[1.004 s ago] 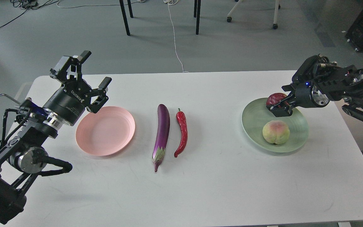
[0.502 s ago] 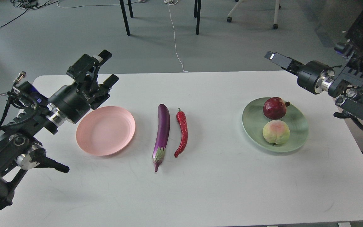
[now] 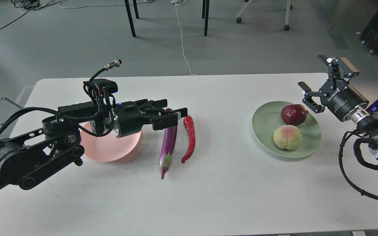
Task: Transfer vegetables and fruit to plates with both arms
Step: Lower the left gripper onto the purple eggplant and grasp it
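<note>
The purple eggplant [image 3: 168,141] and the red chili [image 3: 189,137] lie side by side at the table's middle. My left gripper [image 3: 176,108] reaches in from the left, well above the eggplant's far end, with its fingers open. The pink plate [image 3: 110,151] is bare and partly hidden behind my left wrist. The pomegranate [image 3: 293,114] and the peach [image 3: 287,137] sit on the green plate [image 3: 263,131]. My right gripper [image 3: 317,78] is open and empty, just right of the pomegranate and above the plate's far right rim.
The white table [image 3: 228,196] ends near my right arm at the right. Chair and table legs [image 3: 205,19] and a white cable [image 3: 182,42] are on the floor beyond the far edge.
My right gripper let go of the pomegranate on the green plate and rose. My left gripper swung right from beside the pink plate to the eggplant's far end.
</note>
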